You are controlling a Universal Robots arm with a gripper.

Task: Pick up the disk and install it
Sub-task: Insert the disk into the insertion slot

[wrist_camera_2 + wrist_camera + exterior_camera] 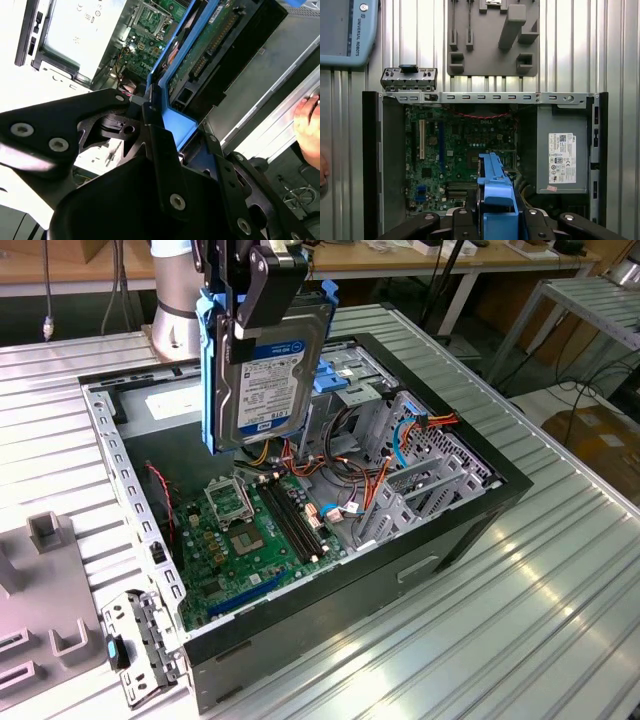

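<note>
The disk (265, 380) hangs upright above the open computer case (470, 502), its white-and-blue label facing the exterior view and blue carrier rails along its edges. My gripper (262, 288) is shut on its upper end, one black finger lying across the label. In the second wrist view the disk's (210, 40) green circuit-board side and blue rail run away from the gripper (155, 125). In the first wrist view the disk's blue carrier (495, 197) stands edge-on over the motherboard (455, 150), between the black gripper (495, 220) parts.
Inside the case are the grey power-supply box (560, 150) with a white sticker, a drive cage with a blue bracket (345, 375) and orange cables. A grey fixture (40, 580) lies beside the case. A person's hand (307, 125) is near the table edge.
</note>
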